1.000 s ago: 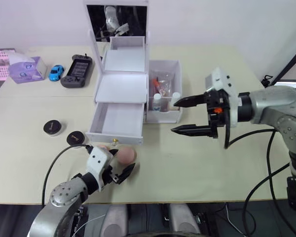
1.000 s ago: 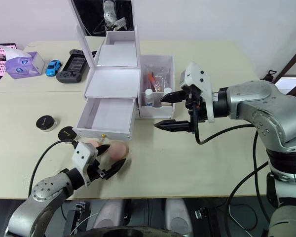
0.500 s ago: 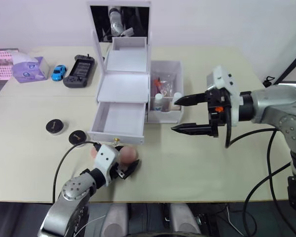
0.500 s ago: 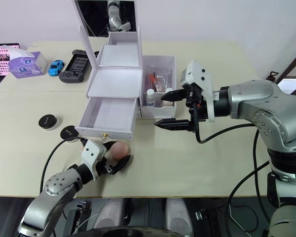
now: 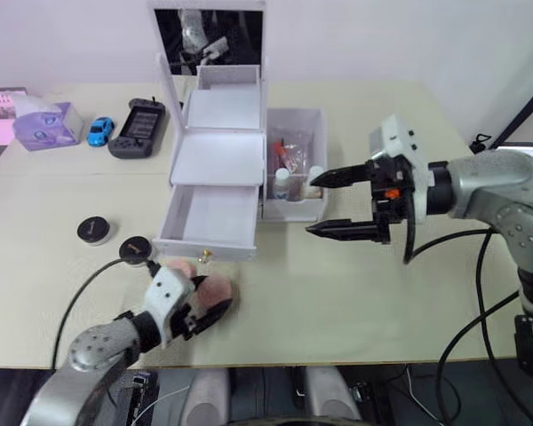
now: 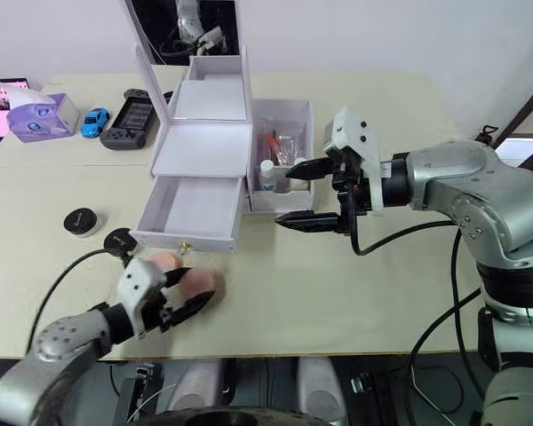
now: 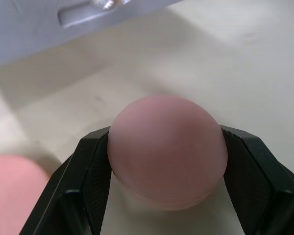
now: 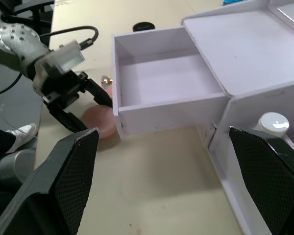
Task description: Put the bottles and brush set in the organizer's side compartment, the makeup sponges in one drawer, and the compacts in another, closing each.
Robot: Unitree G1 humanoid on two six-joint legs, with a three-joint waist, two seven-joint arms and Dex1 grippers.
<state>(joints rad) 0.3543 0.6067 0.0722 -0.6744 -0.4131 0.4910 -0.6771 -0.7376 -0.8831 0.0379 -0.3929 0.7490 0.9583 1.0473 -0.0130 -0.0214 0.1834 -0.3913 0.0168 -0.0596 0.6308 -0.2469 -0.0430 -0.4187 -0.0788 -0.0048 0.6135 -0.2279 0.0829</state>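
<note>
The left gripper sits low at the near edge of the cream table, its two black fingers closed against the sides of a round pink makeup sponge, which rests on the tabletop just in front of the open drawer. A second pink sponge lies just to the left of the held one, touching or nearly touching it. The white plastic organizer with its upright mirror stands at mid-table; its lower gold-knobbed drawer is pulled out towards the near side. On the organizer's right, the tall white side compartment holds the white-capped bottles and the clear packet of brushes. Two round black compacts lie on the table left of the drawer, near each other but apart. The right gripper hovers to the right of the side compartment, fingers spread wide and holding nothing. At the far left are a lilac tissue box, a small blue toy car and a dark handheld game console.
</note>
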